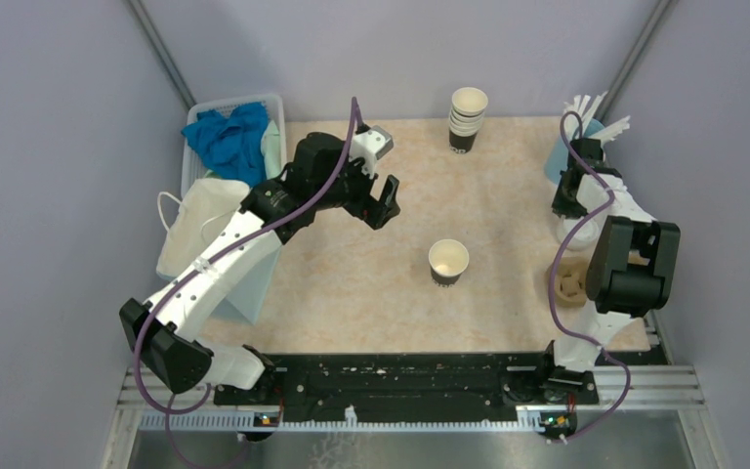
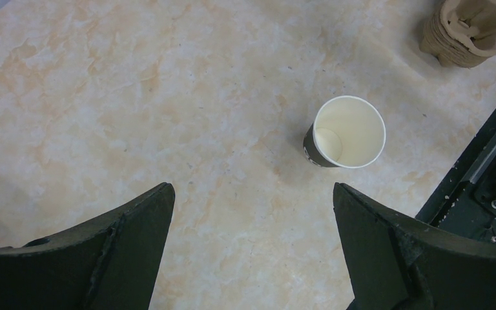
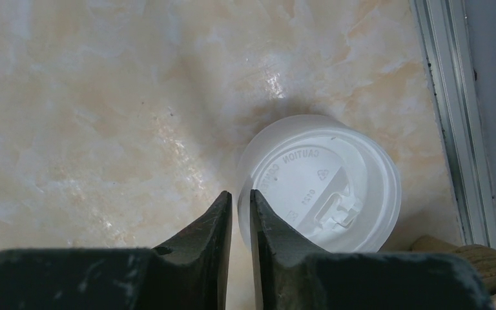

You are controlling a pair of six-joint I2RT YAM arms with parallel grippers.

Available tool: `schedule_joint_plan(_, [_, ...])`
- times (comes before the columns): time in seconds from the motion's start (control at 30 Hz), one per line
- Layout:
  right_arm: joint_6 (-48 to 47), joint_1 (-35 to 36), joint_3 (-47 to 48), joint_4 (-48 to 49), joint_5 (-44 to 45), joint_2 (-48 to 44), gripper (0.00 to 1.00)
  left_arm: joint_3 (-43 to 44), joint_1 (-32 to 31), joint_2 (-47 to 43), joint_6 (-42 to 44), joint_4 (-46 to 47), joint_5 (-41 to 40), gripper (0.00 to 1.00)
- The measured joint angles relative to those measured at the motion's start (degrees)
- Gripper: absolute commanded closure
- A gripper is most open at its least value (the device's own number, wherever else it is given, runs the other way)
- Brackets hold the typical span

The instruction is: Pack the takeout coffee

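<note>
Right pincer (image 3: 241, 194): jaws drawn nearly together with only a thin slit between them, tips at the left edge of the white sip lid (image 3: 323, 184). Can't tell whether the lid rim is pinched or just touched. Left pincer (image 2: 252, 194): jaws wide apart, gripping nothing, hanging above the desk (image 1: 352, 274) well clear of the cup (image 2: 352, 129). The cup stands upright near the middle of the desk, nearer the front. It is small, with a dark brown outside wall, cream inside, a pale rolled rim and an open top, so its cream bottom shows. Some print on the side, too small to read. In the left wrist view it sits ahead of the pincer, roughly in line with the right-hand one of the two fingers, touching neither. The lid is apart from the cup, at the desk's right edge beside the metal rail. It is round, with a raised sip tab and embossed "CAUTION" text, and its sides look frosted and tall, so possibly more than one is stacked. Just nearer than the lid is a brown moulded pulp carrier (image 1: 568, 283). At the back centre there's a stack of cups (image 1: 468, 119), same dark wall and cream rims. At the back right is a light blue holder (image 1: 594, 128) with white sticks. On the far left is a basket (image 1: 193, 161) with blue cloth (image 1: 229, 137) in it, and a white bag (image 1: 195, 220) in front of it.
</note>
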Motion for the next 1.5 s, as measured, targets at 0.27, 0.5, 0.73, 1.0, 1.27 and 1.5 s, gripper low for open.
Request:
schedule_joint_plan(0.27, [-0.02, -0.02, -0.02, 0.00, 0.52, 0.00, 0.85, 0.00, 0.00, -0.02, 0.02, 0.00, 0.00, 0.01])
schedule_joint_plan(0.5, [-0.02, 0.00, -0.02, 0.00, 0.57, 0.02, 0.86, 0.00, 0.00, 0.00, 0.04, 0.00, 0.00, 0.01])
schedule_joint_plan(0.73, [-0.02, -0.02, -0.02, 0.02, 0.57, 0.02, 0.85, 0.00, 0.00, 0.00, 0.20, 0.00, -0.02, 0.01])
schedule_joint_plan(1.0, [-0.04, -0.02, -0.04, 0.04, 0.55, 0.02, 0.94, 0.00, 0.00, 0.00, 0.22, 0.00, 0.00, 0.01])
schedule_joint_plan(1.27, [-0.02, -0.02, -0.04, 0.02, 0.57, 0.00, 1.00, 0.00, 0.00, 0.00, 0.20, 0.00, 0.00, 0.01])
schedule_joint_plan(1.5, [0.28, -0.02, -0.07, -2.34, 0.31, -3.56, 1.00, 0.00, 0.00, 0.11, 0.15, 0.02, 0.28, 0.01])
